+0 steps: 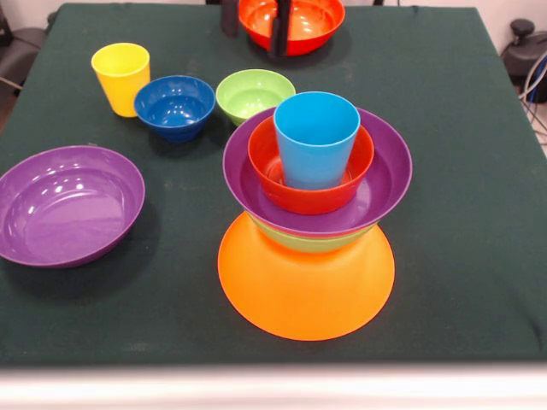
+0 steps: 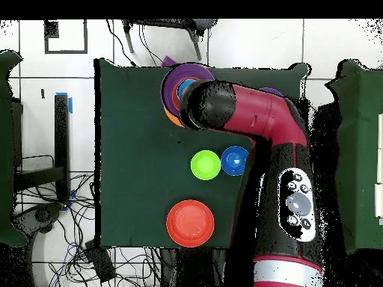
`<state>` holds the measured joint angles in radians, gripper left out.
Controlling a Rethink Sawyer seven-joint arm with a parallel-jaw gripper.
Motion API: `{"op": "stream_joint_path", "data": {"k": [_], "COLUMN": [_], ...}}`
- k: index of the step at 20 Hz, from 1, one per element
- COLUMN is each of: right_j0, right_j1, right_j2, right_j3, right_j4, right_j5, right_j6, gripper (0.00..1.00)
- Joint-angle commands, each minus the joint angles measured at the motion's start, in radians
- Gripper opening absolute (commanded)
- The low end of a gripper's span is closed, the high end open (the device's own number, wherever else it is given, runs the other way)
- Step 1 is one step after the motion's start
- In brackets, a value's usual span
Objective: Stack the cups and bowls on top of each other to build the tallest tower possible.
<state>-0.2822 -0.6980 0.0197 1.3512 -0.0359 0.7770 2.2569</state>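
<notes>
The tower (image 1: pixel 305 282) stands at the table's middle front. Its base is the upturned orange bowl, then a green bowl (image 1: pixel 308 242), a purple bowl (image 1: pixel 389 175), a red-orange bowl (image 1: pixel 312 202) and the light blue cup (image 1: pixel 315 137) on top. Loose on the cloth are the yellow cup (image 1: pixel 120 77), the dark blue bowl (image 1: pixel 174 106), a green bowl (image 1: pixel 254 92), a purple bowl (image 1: pixel 64 203) and a red-orange bowl (image 1: pixel 295 21). My gripper (image 1: pixel 255 24) shows only as two dark fingertips at the top edge, apart, one left of this red-orange bowl and one over it. It holds nothing.
In the overhead view my arm (image 2: pixel 254 112) reaches over the tower (image 2: pixel 178 81) and hides most of it. The green bowl (image 2: pixel 205 164), blue bowl (image 2: pixel 234 161) and red-orange bowl (image 2: pixel 190 223) show there. Cables lie on the floor round the table.
</notes>
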Motion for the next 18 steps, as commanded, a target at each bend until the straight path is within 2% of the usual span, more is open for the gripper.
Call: {"op": "stream_joint_path", "data": {"k": [1, 8, 18], "right_j0": [-0.054, -0.095, -0.161], "right_j1": [-0.045, -0.074, -0.092], "right_j2": [0.108, 0.127, 0.145], "right_j3": [0.211, 0.307, 0.504], "right_j4": [-0.018, -0.026, -0.061], "right_j5": [-0.007, -0.054, -0.239], "right_j6": [-0.149, -0.131, -0.099], "gripper": [1.00, 1.00, 1.00]}}
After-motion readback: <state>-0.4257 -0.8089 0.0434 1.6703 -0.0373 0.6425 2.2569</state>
